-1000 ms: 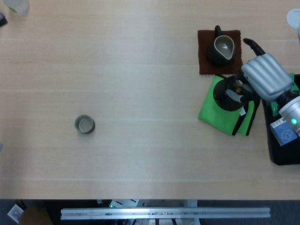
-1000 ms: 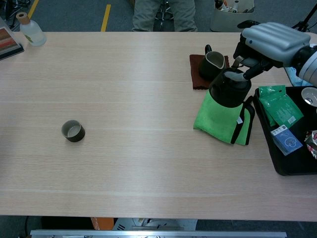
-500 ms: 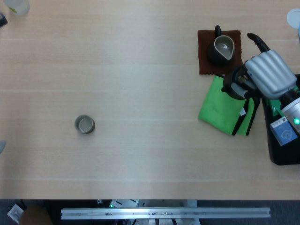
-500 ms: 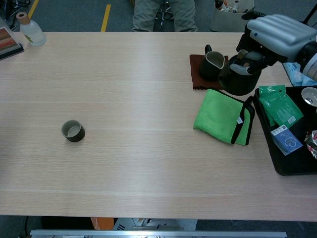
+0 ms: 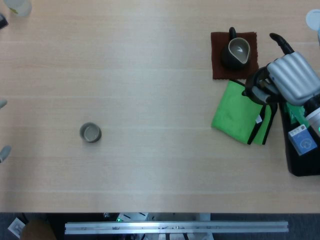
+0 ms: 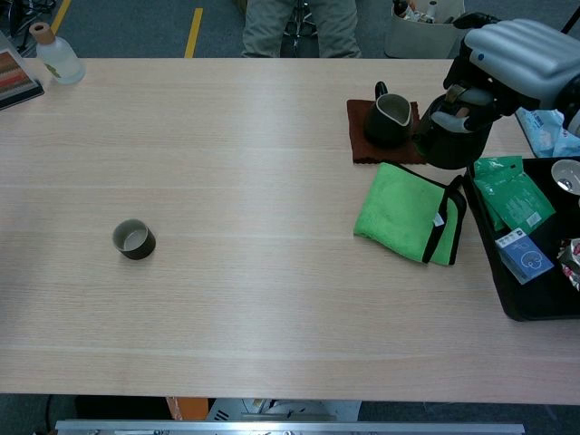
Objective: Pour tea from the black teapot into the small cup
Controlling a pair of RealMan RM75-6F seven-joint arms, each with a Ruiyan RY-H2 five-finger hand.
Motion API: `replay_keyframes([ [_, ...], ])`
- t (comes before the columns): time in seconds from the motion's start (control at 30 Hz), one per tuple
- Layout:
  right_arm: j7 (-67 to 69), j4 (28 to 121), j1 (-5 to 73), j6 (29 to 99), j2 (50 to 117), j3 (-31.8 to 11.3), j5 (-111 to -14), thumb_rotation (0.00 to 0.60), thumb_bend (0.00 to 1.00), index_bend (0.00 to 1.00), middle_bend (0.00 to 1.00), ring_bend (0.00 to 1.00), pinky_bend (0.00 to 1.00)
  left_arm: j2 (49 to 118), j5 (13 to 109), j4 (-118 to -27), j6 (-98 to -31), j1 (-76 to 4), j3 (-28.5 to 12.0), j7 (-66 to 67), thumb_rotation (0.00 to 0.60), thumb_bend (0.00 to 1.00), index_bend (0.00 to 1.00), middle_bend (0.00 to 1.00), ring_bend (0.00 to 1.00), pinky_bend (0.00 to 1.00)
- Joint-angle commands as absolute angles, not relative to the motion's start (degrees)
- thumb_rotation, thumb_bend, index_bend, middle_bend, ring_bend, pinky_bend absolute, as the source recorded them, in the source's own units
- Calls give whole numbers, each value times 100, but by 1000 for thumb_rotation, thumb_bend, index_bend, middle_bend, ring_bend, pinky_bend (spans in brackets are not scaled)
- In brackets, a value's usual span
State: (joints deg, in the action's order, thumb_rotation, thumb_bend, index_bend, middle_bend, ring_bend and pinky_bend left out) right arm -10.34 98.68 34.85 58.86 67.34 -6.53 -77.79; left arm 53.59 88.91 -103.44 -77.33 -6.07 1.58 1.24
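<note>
The small cup point(image 5: 90, 133) point(image 6: 133, 239) stands empty on the left half of the table, far from both hands. My right hand point(image 5: 292, 77) point(image 6: 517, 53) grips the black teapot point(image 5: 257, 90) point(image 6: 450, 138) from the right and holds it in the air, over the far right corner of the green cloth point(image 5: 240, 112) point(image 6: 408, 210). The hand covers the teapot's lid and handle. Of my left hand point(image 5: 3, 150), only grey fingertips show at the left edge of the head view; how they are set is unclear.
A dark pitcher point(image 5: 236, 52) point(image 6: 388, 120) sits on a brown mat just left of the teapot. A black tray point(image 5: 300, 167) point(image 6: 535, 308) with packets lies at the right edge. A bottle point(image 6: 56, 56) stands at the far left corner.
The right hand carried the teapot back and to the right. Left fingertips have come in at the left edge of the head view.
</note>
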Motion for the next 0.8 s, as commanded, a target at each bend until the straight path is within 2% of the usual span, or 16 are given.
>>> replay_keyframes([
  [0.03,-1029,9874,3468,5893,6714,-645,-7780,546,298,1000,911,870,8,5340,9014,-10371,-7373,-860,184,15,600,228,121,126,102,72],
  [0.43,-1034,9886,3444,5885,6703,-638,-7780,546,294,1000,910,870,7,5831,8790,-10236,-5852,-1768,192,232,600,228,122,150,139,73],
  [0.8,-1051,9916,3439,5872,6702,-638,-7785,546,294,1000,910,870,8,6645,7967,-9626,-5346,-2085,71,995,600,226,170,136,148,73],
])
